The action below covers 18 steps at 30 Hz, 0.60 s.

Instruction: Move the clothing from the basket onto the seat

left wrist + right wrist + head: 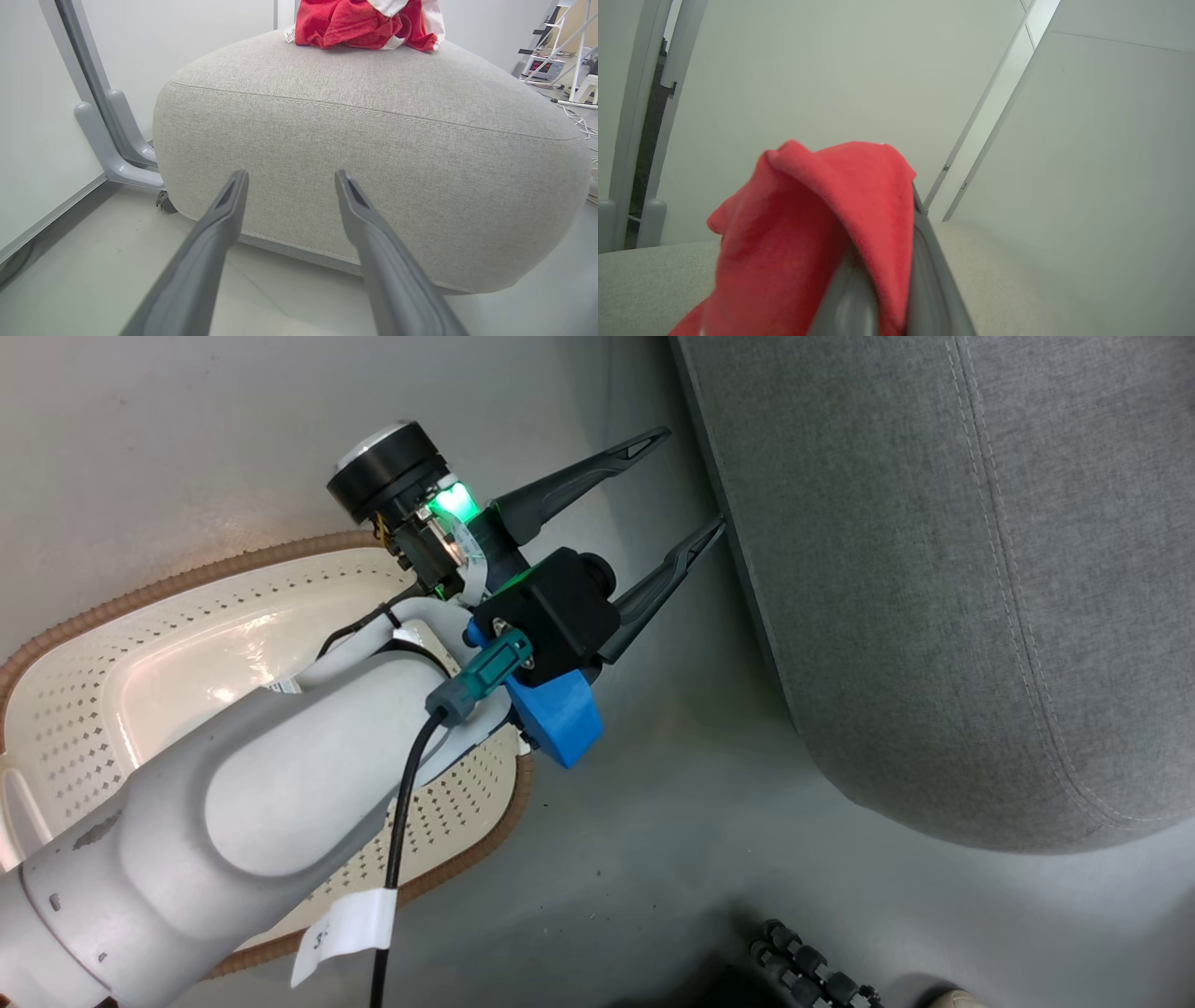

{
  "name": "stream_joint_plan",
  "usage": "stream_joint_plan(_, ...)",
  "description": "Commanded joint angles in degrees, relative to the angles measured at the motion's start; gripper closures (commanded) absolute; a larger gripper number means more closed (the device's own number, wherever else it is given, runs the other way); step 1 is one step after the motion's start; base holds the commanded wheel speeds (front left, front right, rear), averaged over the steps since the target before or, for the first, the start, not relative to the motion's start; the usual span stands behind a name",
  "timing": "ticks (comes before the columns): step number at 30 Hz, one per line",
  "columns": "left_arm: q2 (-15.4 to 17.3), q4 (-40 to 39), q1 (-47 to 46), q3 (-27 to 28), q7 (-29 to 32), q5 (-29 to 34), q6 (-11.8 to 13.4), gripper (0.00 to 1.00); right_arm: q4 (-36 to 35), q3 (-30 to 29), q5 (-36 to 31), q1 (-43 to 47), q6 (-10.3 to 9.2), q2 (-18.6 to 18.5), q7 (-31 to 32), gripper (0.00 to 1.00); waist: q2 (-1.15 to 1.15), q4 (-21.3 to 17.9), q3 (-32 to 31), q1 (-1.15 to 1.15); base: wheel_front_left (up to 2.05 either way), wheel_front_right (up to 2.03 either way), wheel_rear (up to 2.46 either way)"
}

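Sitting on floor at left: basket (93, 709), partly under pale left forearm. Left end effector (693, 477) hovers over floor between basket and seat (934, 569), fingers spread wide, nothing between them, tips near seat's side. Red-and-white clothing (364, 23) heaped on seat top, toward far edge. Right end effector (901, 233) above seat top, fingers pressed together, pinching red fold of clothing.

Head view: open floor strip (672, 821) between basket (140, 663), left, and seat (934, 569), right. Left wrist view: seat wall blocks centre frame before the spread left pincer (290, 175); grey post (93, 130) at left.
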Motion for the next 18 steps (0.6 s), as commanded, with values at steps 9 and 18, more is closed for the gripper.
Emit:
stream_joint_plan(9,-0.3,-0.5,-1.2,-0.4,-0.1,0.4,0.5,0.00,7.7,0.3,-3.2,2.6,0.01,3.7,-0.2,1.00,0.00,1.4,0.8,-0.01,0.00,0.00,0.00)
stream_joint_plan(18,0.1,-0.4,-1.7,-0.4,-0.4,0.3,0.9,0.00,14.6,1.2,-4.5,2.3,0.01,4.7,-0.2,1.00,0.00,1.9,1.0,-0.01,0.00,0.00,0.00)
